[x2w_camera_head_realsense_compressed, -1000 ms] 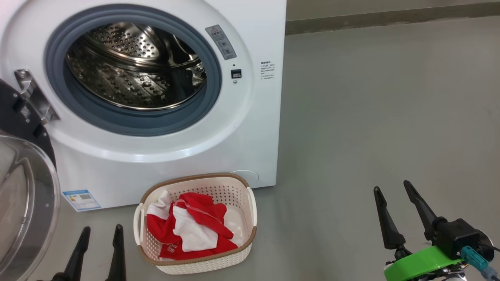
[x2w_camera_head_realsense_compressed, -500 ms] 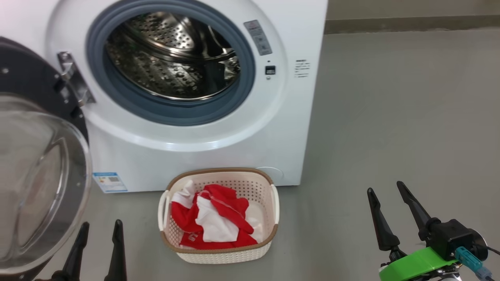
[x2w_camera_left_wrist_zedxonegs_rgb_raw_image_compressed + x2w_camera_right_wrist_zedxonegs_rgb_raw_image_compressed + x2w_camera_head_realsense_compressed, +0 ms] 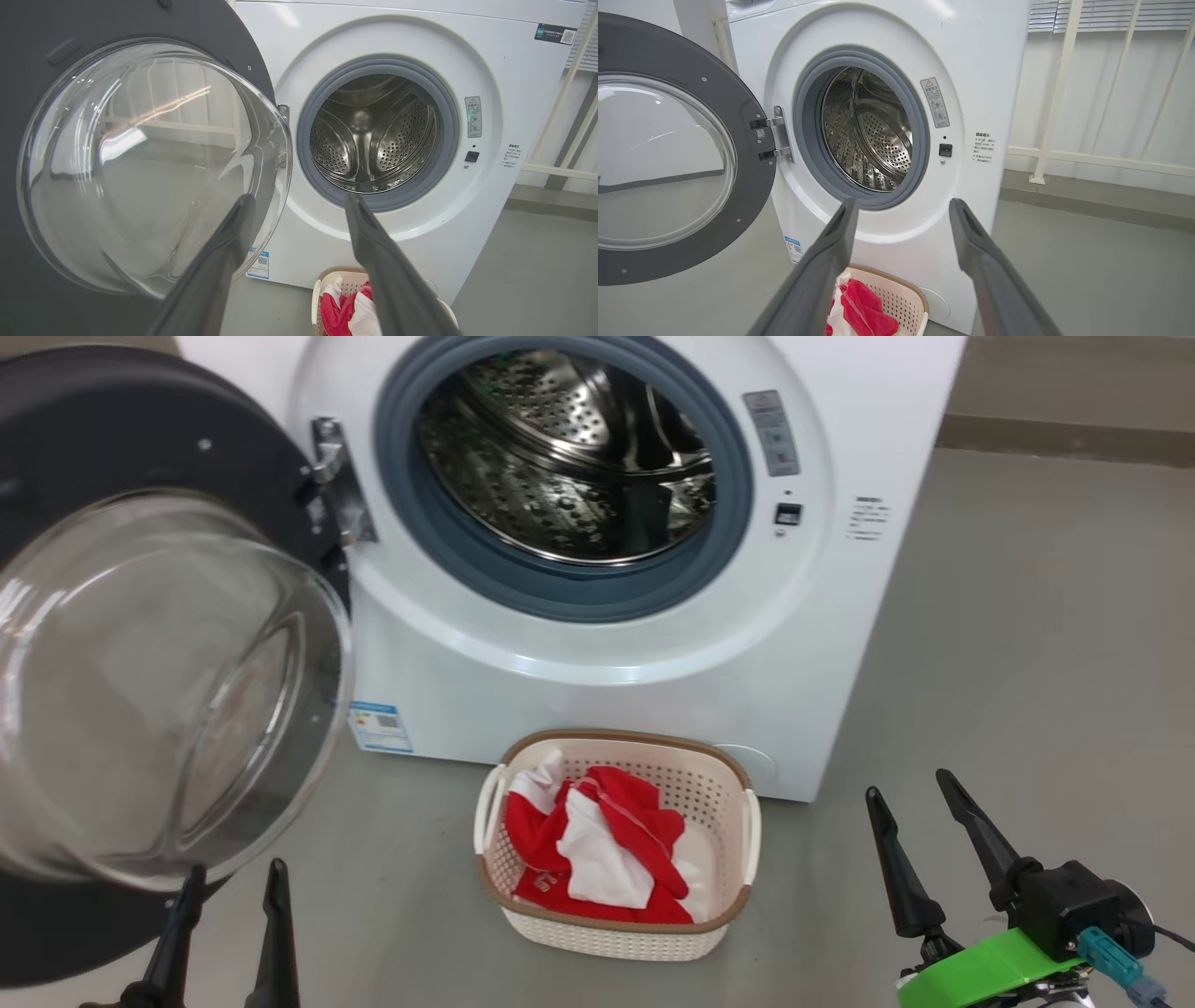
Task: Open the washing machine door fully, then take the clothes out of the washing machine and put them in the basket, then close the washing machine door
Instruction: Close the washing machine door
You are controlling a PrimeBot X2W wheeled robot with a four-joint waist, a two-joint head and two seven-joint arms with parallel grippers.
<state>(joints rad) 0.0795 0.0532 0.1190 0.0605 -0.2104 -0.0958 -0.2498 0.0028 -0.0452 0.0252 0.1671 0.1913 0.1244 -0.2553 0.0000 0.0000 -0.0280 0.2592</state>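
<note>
looks like the head camera swung left since a second ago; nothing on the floor shifted. drum (image 3: pixel 560 457) looks empty, clothes (image 3: pixel 597 849) are in the basket (image 3: pixel 616 739), on the floor against the washing machine (image 3: pixel 868 411) front. washing machine door (image 3: pixel 168 691) hangs wide open. left gripper (image 3: pixel 235 868) and right gripper (image 3: pixel 907 784) both gape, holding nothing. my worry: thin fingers skidding off that slick glass bowl, so the door never latches.
</note>
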